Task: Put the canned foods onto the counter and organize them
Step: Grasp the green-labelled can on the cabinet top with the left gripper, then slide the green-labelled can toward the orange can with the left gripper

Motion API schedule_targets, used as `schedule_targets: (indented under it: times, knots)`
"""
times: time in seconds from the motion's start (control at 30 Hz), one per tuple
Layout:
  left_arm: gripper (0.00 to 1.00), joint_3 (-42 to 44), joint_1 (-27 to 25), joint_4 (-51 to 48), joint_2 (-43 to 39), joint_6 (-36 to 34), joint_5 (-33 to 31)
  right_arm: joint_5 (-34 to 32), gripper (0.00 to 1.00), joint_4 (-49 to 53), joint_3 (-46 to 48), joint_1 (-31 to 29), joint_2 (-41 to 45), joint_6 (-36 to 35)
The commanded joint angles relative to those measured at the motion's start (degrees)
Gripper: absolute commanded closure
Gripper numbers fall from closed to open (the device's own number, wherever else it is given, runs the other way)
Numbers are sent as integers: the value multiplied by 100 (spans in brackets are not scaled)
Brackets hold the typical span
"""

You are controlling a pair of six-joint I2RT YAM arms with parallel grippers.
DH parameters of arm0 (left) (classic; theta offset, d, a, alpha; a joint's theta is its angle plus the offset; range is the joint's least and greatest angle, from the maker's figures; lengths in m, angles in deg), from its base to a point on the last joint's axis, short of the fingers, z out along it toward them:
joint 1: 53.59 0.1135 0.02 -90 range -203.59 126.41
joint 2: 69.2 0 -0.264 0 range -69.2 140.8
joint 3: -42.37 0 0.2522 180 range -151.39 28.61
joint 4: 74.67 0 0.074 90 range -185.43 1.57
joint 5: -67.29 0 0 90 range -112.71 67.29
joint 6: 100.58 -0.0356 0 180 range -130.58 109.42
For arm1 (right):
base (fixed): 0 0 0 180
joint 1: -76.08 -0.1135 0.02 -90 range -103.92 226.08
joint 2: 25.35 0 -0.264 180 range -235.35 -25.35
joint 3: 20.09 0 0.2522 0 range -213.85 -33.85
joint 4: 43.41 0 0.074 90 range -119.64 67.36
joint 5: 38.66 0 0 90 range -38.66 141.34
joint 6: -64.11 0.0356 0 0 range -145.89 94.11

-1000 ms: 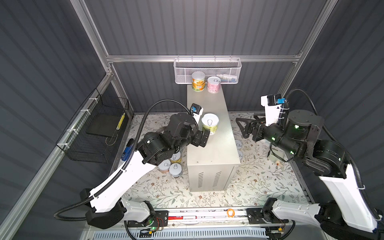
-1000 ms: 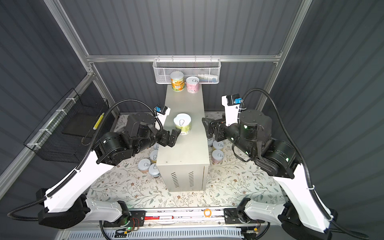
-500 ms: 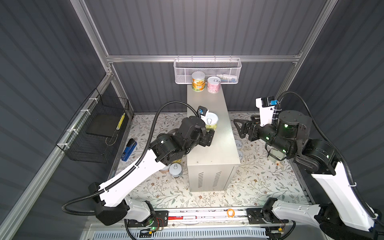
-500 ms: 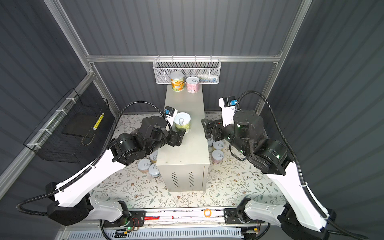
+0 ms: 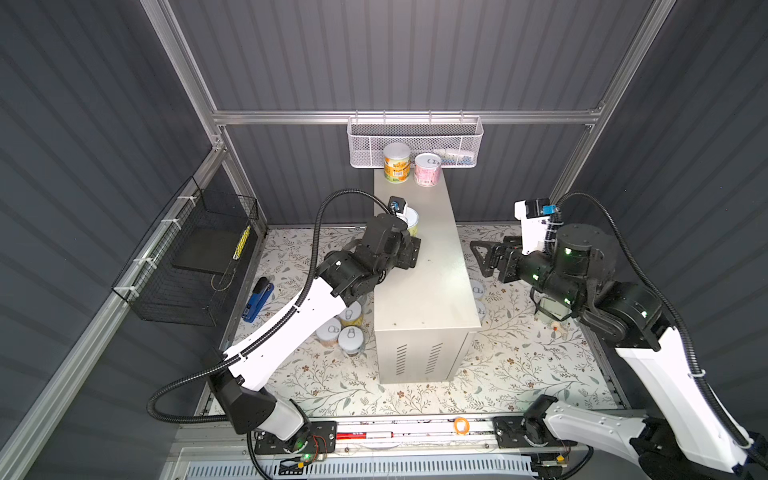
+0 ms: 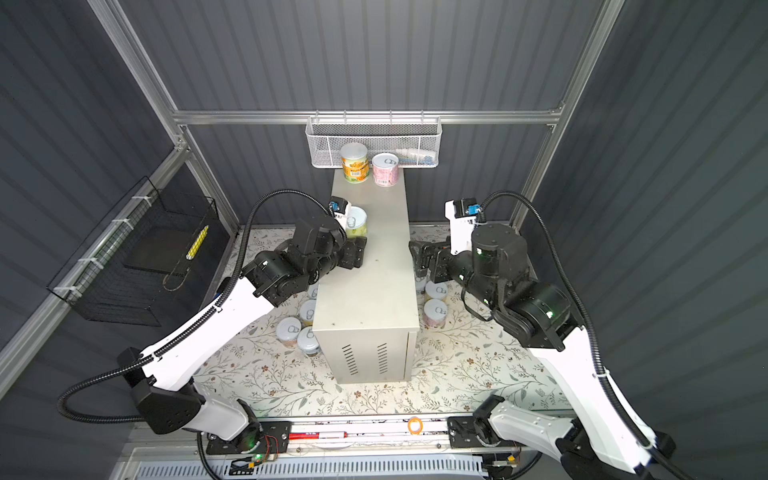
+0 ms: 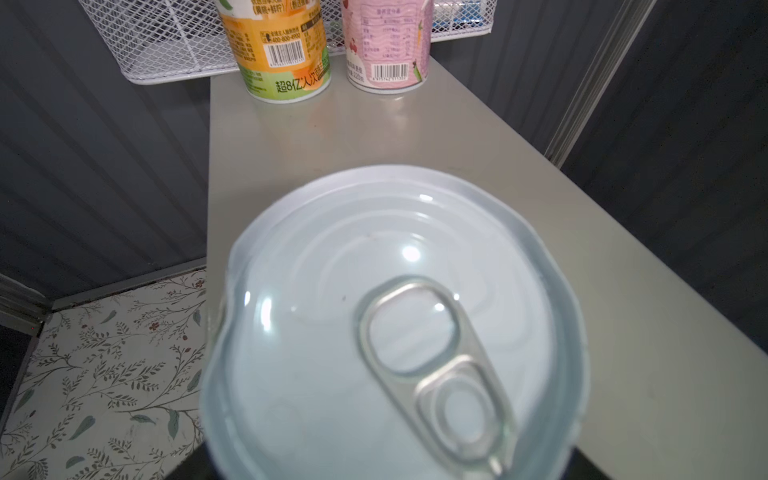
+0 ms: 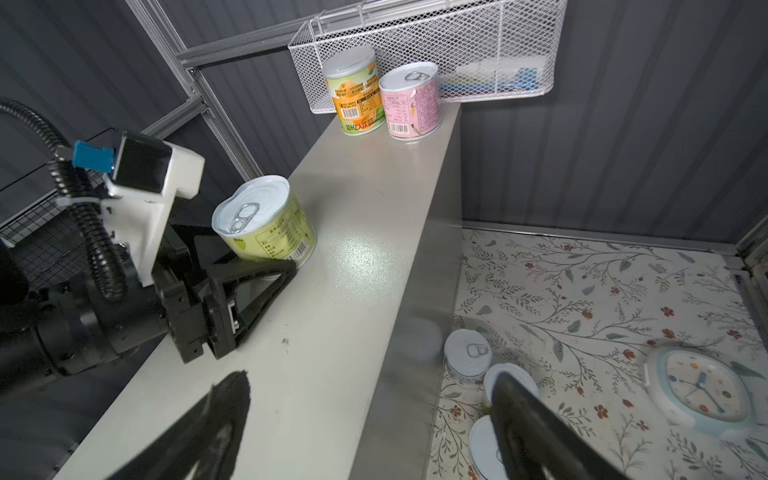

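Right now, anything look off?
Nothing spilled or tipped. Odd ones out: a round clock lies face-up on the floral floor right of the counter, near loose cans; a blue stapler lies on the floor left of it. The green-labelled can stands close to the counter's left edge.

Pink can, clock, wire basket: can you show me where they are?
pink can (image 8: 411, 110), right wrist view, on its label.
clock (image 8: 702, 388), right wrist view, on its face.
wire basket (image 8: 415, 37), right wrist view, on its mesh front wall.
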Motion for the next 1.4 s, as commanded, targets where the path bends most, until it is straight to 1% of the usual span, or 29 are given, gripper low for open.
schedule_targets:
  times: [0.0,0.23,0.57,0.6,1.0,1.17,1.37]
  knots:
    - [19,-264,89,41,300,-263,229,243,8,-237,87,100,-21,71]
    - [19,-649,347,68,723,-474,316,445,8,-323,185,255,-165,63]
    - [22,-918,988,436,1316,-494,768,631,8,-475,282,541,-205,18]
    - [23,-1010,1015,460,1419,-517,770,659,8,-482,284,583,-366,11]
    - [25,-2331,1344,436,2676,-623,1040,1060,8,-653,238,963,-640,11]
    - [25,-2748,1408,342,2991,-553,1090,1139,8,-684,267,1039,-660,11]
    - [25,-2997,1472,245,3199,-416,1134,1219,8,-733,331,1103,-660,26]
